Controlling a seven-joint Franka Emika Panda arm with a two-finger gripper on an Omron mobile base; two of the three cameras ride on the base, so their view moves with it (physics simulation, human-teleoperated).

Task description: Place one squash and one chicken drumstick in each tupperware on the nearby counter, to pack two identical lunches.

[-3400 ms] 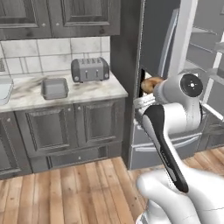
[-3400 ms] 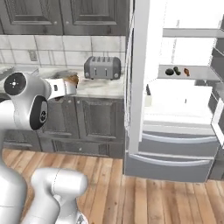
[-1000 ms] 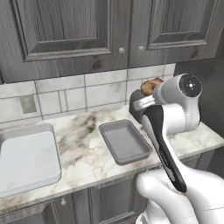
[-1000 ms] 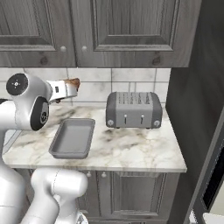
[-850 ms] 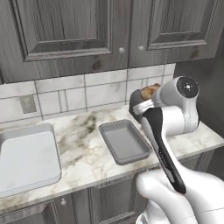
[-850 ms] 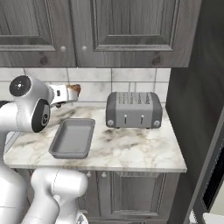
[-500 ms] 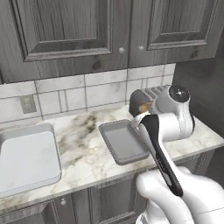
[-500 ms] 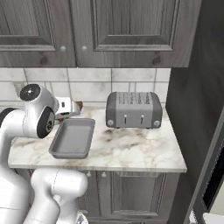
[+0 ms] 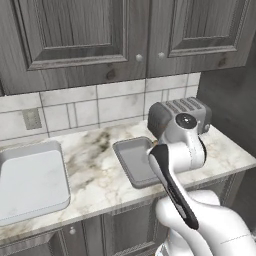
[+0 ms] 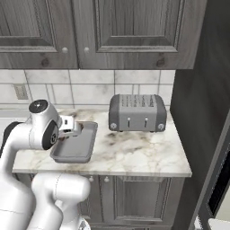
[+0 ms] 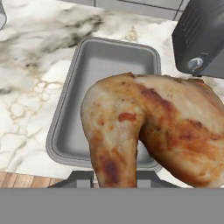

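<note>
My gripper (image 11: 114, 180) is shut on a golden-brown chicken drumstick (image 11: 148, 127), which hangs just above the smaller mid-grey tupperware (image 11: 100, 74). That tray is empty. From the right base view the gripper (image 10: 76, 129) sits low over the tray's (image 10: 72, 150) far-left part. On the marble counter (image 9: 100, 170), the grey tupperware (image 9: 131, 157) lies partly behind my arm. The larger pale tupperware (image 9: 30, 185) lies empty at the far left. The squash is out of view.
A grey slotted toaster (image 10: 137, 112) stands just right of the grey tray, close to my hand (image 11: 201, 35). Dark wall cabinets hang above the tiled backsplash. A tall dark panel closes off the counter's right end (image 10: 193, 90).
Over the last second the arm has swung down and forward, bringing the drumstick from backsplash height to just above the grey tray. Since the earliest frames the base has driven from the fridge to this counter.
</note>
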